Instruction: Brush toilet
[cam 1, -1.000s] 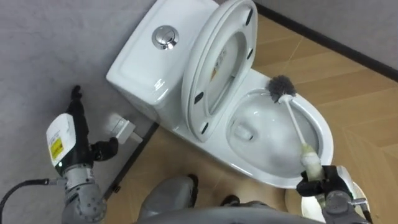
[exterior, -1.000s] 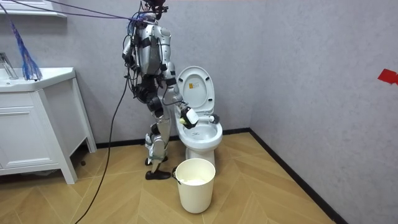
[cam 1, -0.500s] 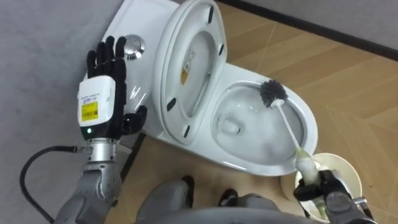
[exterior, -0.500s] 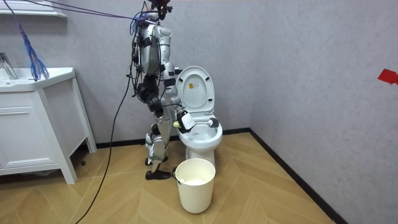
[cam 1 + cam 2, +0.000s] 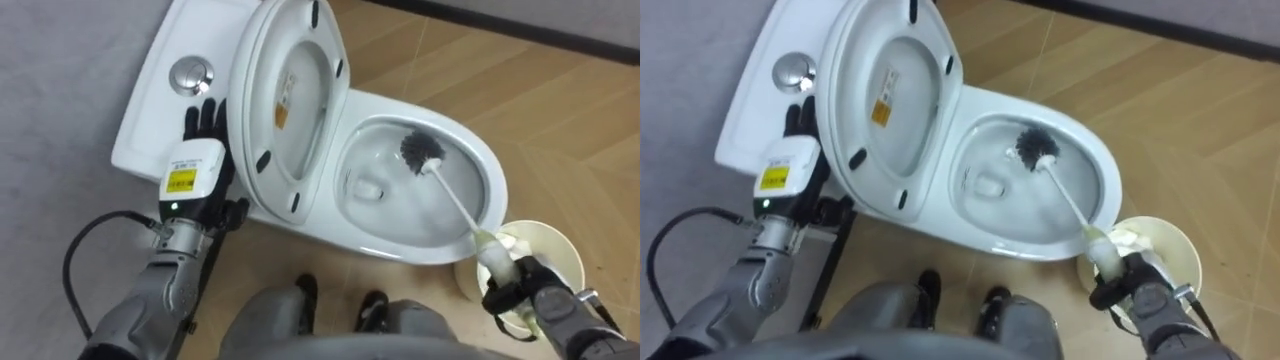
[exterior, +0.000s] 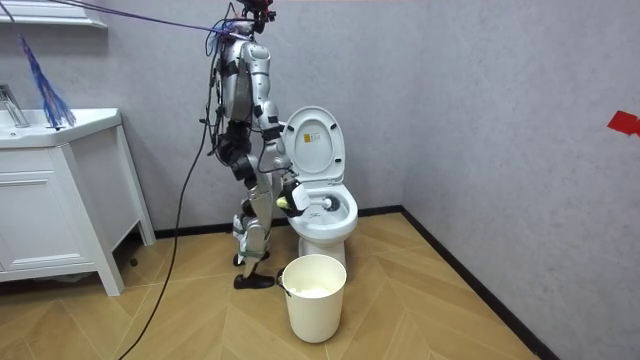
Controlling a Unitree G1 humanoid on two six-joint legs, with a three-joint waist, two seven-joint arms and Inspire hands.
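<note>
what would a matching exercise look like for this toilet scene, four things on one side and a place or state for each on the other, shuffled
Things
1. brush head
2. toilet lid
3. left robot hand
4. right robot hand

Places or states
A. fingers straight, by the tank
B. curled round the brush handle
C. inside the bowl
D. raised up

Pairs: 1-C, 2-D, 3-A, 4-B

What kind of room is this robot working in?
A bathroom, most likely, or a room set up as one. A white toilet stands against the wall with its lid up, the robot's right hand holds a toilet brush in the bowl, and a white washstand stands nearby.
</note>
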